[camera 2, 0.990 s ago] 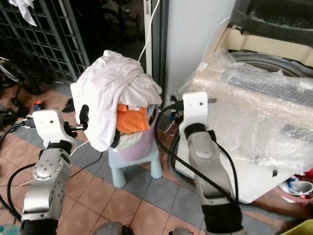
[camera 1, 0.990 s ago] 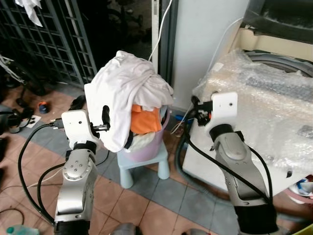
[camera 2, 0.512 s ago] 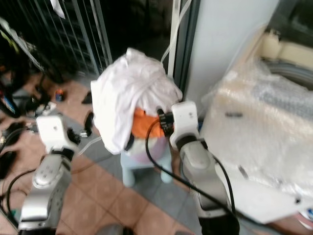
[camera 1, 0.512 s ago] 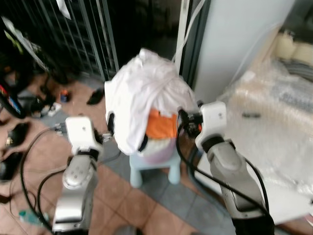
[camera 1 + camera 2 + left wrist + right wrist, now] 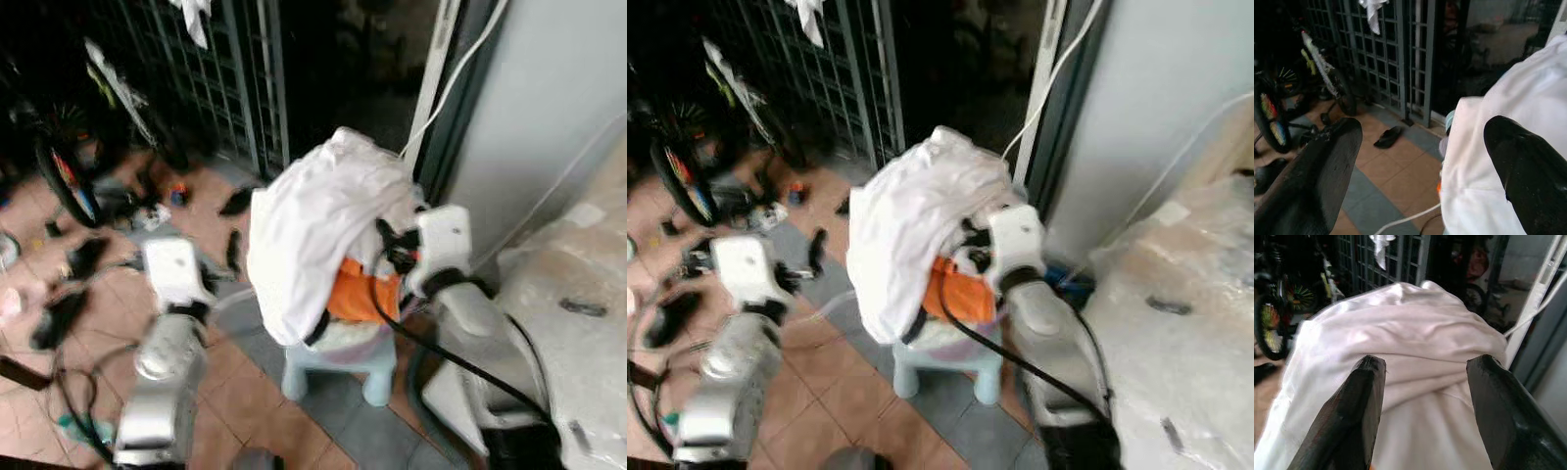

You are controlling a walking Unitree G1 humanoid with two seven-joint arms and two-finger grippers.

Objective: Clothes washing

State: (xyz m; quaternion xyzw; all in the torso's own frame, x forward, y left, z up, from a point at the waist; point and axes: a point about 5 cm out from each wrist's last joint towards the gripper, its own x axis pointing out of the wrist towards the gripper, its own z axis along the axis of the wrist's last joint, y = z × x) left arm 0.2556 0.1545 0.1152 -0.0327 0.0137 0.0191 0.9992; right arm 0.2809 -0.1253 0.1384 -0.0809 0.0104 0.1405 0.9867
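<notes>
The right gripper (image 5: 1422,396), fingers spread apart, is reaching level at the white garment (image 5: 318,235) heaped over the basket on the pale blue stool (image 5: 338,362), while the left gripper (image 5: 1425,171), likewise spread, is hanging beside its outer edge over bare floor tiles (image 5: 245,411).

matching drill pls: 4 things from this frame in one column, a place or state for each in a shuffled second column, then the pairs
1. white cotton shirt
2. orange garment
3. pale blue plastic stool
4. right gripper

A. open, fingers apart at the white cloth
B. standing on the tiled floor under the laundry basket
C. draped over the top of the heap
D. tucked under the white cloth, showing at the heap's side

Pairs: 1-C, 2-D, 3-B, 4-A
</notes>
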